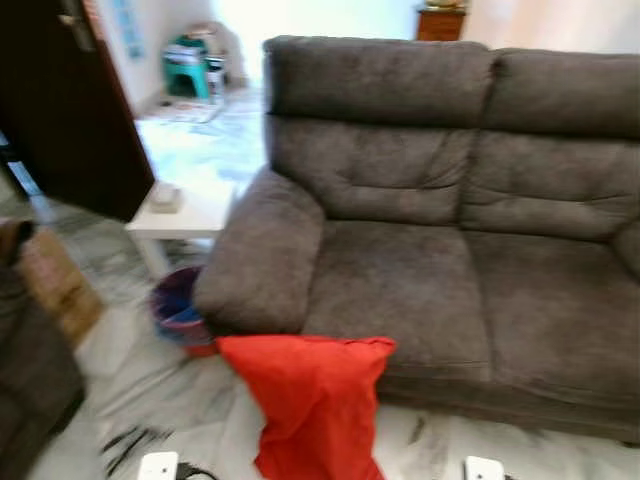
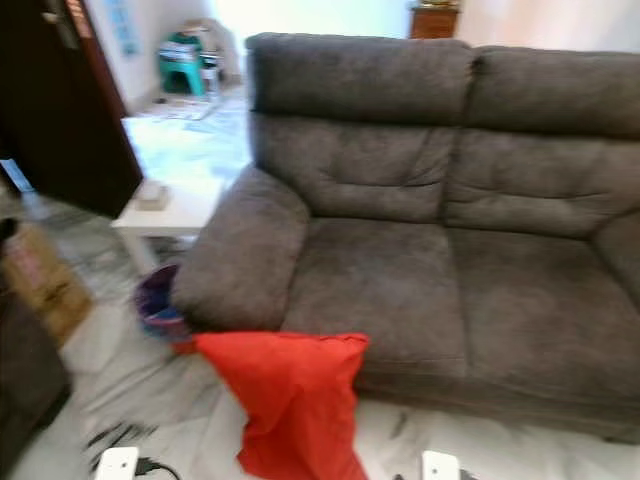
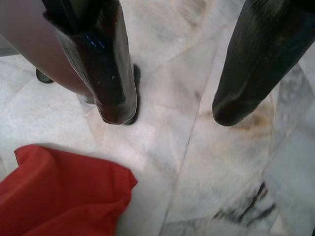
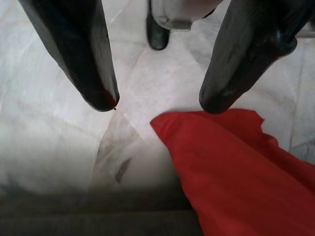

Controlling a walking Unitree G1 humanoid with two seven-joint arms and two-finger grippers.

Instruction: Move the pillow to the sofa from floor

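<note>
Far left: dark wooden door (image 1: 70,100) standing open, a cardboard box (image 1: 55,280) on the floor below it, and the edge of a dark seat (image 1: 30,390) at the corner. Beyond the doorway, a green stool (image 1: 185,65) in a bright room.

Left of centre: a low white side table (image 1: 180,215) with a small object on top, too blurred to identify. It stands just beside the sofa's left armrest. Below and between table and armrest, a round bin (image 1: 180,305) with a blue-purple inside and red base sits on the floor.

Centre: red pillow (image 1: 315,400) on the white marble floor (image 1: 200,420), upright and leaning against the front of the grey sofa (image 1: 430,200). Its top edge touches the seat cushion's front lip near the left armrest. Fabric looks slack and creased. Sofa seat is bare grey upholstery, two cushions wide.

Left gripper (image 3: 170,110): hangs over marble, fingers spread wide, nothing between them. A corner of the red pillow lies near the fingertips, apart from them. A dark foot-like shape sits on the floor behind one finger.

Right gripper (image 4: 157,101): also over marble, fingers wide apart, holding nothing. The pillow's corner lies just under one fingertip; contact cannot be told. The grey sofa front runs along the frame's edge beside the pillow.

Far right: sofa's second seat and backrest; a wooden cabinet (image 1: 440,20) behind.
</note>
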